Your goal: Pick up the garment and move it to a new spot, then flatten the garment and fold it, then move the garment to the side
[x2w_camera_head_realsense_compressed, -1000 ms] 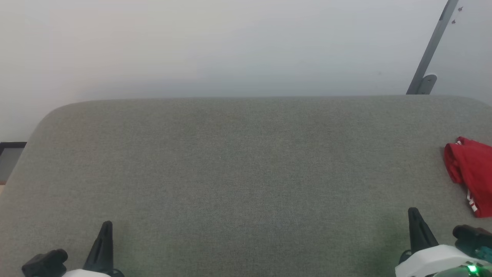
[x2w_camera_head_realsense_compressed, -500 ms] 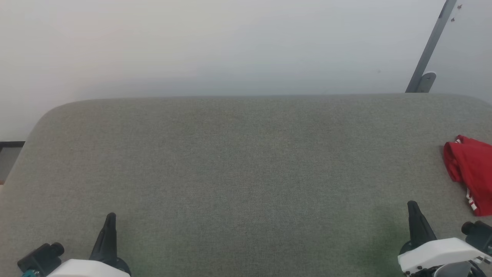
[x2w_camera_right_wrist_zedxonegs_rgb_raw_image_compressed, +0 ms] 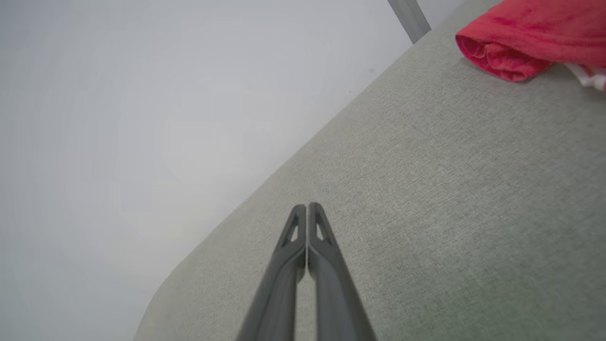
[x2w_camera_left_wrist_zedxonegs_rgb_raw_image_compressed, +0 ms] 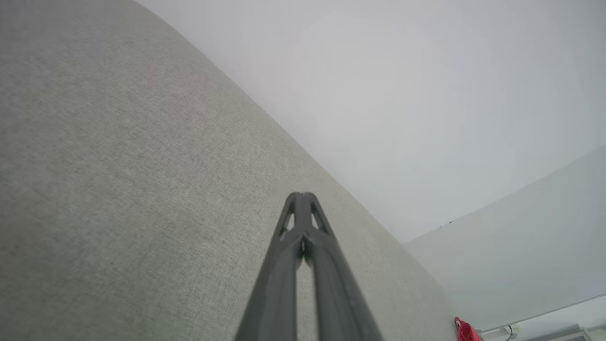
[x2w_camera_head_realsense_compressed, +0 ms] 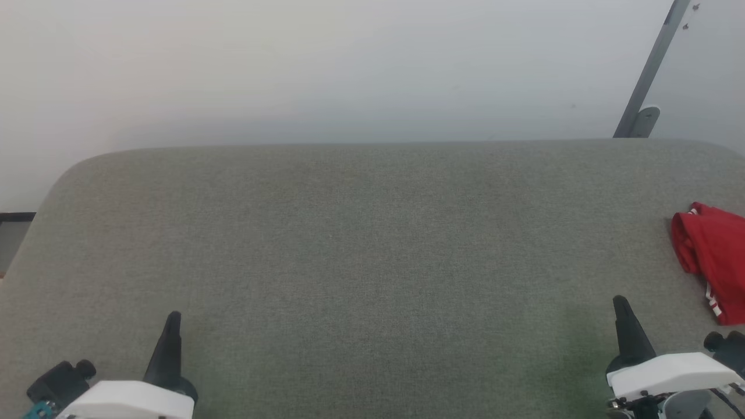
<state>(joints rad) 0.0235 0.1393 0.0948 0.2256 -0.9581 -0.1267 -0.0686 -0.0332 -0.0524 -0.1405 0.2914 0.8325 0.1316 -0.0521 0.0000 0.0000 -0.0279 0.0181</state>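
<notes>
Head view puts the garment (x2w_camera_head_realsense_compressed: 713, 256) at the far right edge of the grey fabric-covered bench (x2w_camera_head_realsense_compressed: 372, 233), bunched into a red heap with a strip of red-and-white trim at its near end and part of it cut off by the frame. The right gripper (x2w_camera_head_realsense_compressed: 620, 302) sits low at the near right, near the heap but not touching it. The left gripper (x2w_camera_head_realsense_compressed: 173, 319) sits at the near left, well apart from it. Both have their fingers pressed together to a single point and carry nothing, as the wrist views confirm. The cloth looks light, soft and limp, so it will likely sag and trail when lifted rather than keep any shape, and the textured bench cover may drag on it. Right wrist view shows a rolled red fold at the heap's end, standing proud of the bench. That looks the easiest place to pinch, though a hem or shoulder seam would probably spread the shirt better.
</notes>
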